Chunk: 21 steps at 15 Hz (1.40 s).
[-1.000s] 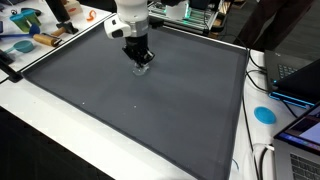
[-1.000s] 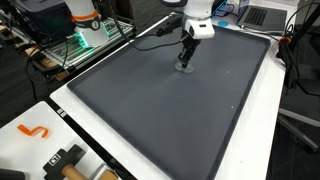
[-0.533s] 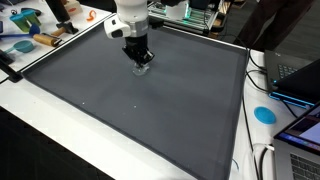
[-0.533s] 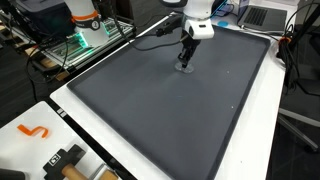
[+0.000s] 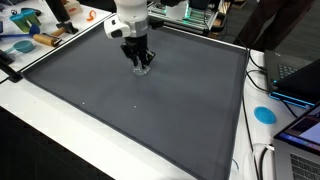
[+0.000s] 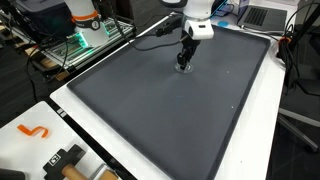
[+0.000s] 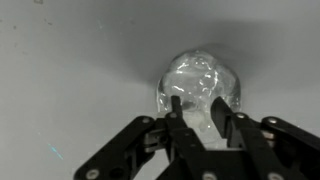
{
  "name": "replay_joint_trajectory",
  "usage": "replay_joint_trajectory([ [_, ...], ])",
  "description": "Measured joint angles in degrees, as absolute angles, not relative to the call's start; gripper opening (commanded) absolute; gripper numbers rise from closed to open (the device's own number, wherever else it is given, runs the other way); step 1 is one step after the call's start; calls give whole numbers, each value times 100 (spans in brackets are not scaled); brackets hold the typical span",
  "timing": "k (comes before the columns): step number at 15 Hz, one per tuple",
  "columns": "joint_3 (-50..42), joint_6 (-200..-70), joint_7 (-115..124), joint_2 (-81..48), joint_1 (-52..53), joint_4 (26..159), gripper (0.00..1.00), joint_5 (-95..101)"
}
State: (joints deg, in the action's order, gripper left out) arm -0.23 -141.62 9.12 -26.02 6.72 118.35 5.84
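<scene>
**A:** How is your arm standing?

**B:** It reaches out over the dark grey mat (image 5: 160,115) with the white wrist turned straight down. My pincer (image 5: 142,67) points at the mat, its tips down at the cloth. Both exterior views show it upright, not tilted (image 6: 183,64).

**A:** And the pincer itself?

**B:** In the wrist view its black fingers (image 7: 177,112) stand a little apart. The gap is narrow, and the near edge of the thing sits in it. I cannot tell whether the pads press it or only flank it.

**A:** What is the thing?

**B:** A crumpled lump of clear, glossy plastic (image 7: 200,75), rounded, with bright glints and creases over it. It lies on the mat right under my pincer (image 7: 200,105), bulging out just beyond the fingertips. In an exterior view it is only a small pale glimmer at the tips (image 5: 147,71).

**A:** Anything around it?

**B:** Bare mat on every side of the pincer. The white surface (image 5: 60,140) under the mat shows well apart from it.
</scene>
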Motion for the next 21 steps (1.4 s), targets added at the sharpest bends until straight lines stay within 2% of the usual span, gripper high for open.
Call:
replay_joint_trajectory([
  [4, -48, -14162, 944, -2606, 679, 11835, 100, 584],
  [16, -49, -14076, 1106, -2517, 743, 11661, 100, 584],
  [21, -48, -13569, 1109, -2153, 744, 11548, 100, 583],
])
